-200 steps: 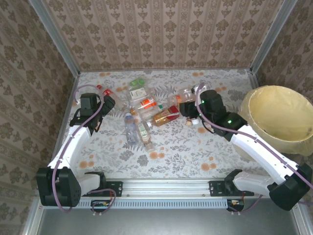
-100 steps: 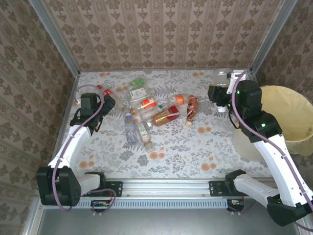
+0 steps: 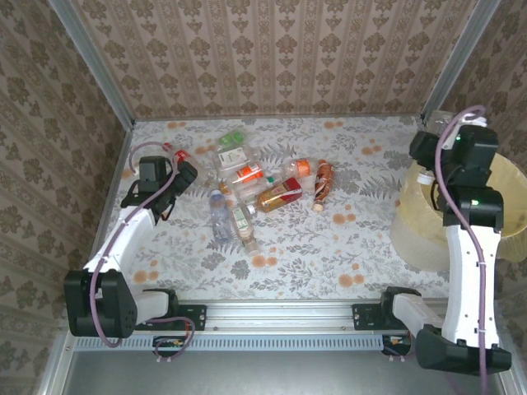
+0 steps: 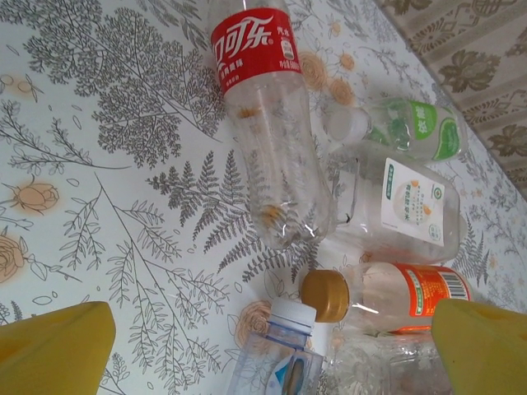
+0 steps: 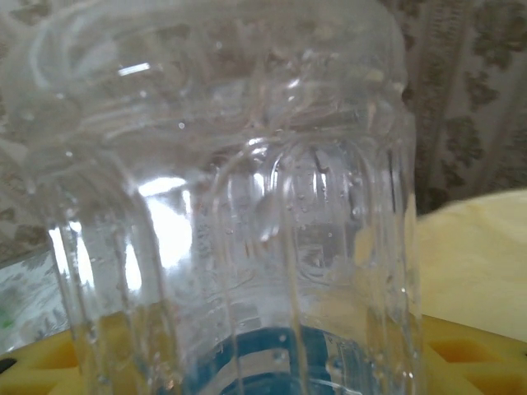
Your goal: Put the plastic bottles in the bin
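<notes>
My right tool [image 3: 426, 158] is closed narrow around a clear bottle [image 5: 247, 206], just at the rim of the bin [image 3: 412, 230]. If I let go here, I think it may hit the rim and fall back on the tabletop [image 3: 329, 247]. My left tool [image 4: 272, 346] is wide and empty, above the other bottles [image 3: 247, 185].

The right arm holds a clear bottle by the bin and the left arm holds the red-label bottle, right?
No. The left gripper holds nothing: the left wrist view shows its jaws open, clear of the red-label bottle. The right gripper does hold a clear bottle by the bin.
</notes>
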